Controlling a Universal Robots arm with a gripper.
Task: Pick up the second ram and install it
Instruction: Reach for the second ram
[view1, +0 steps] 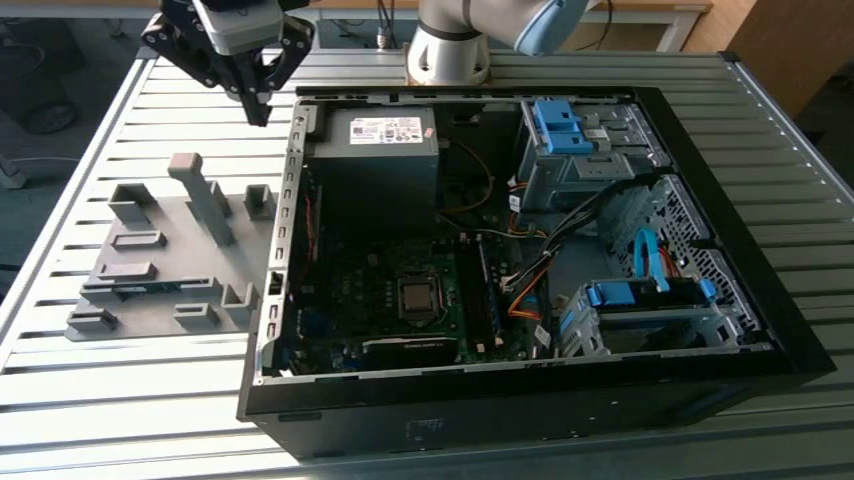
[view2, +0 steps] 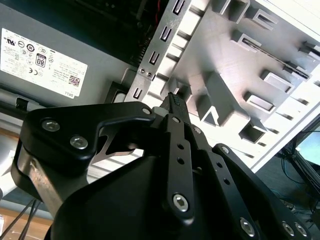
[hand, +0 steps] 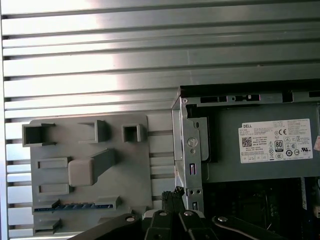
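1. Gripper: fingers pressed together, nothing between them, hovering above the tabletop beside the power-supply corner of the open computer case.
2. Second ram: seated in a long slot of the grey holder plate, which lies by the tabletop edge on the exterior view's left.

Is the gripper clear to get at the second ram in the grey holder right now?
Likely yes: the second ram sits exposed in the grey holder, nothing over it; the gripper hovers nearby, outside the case.
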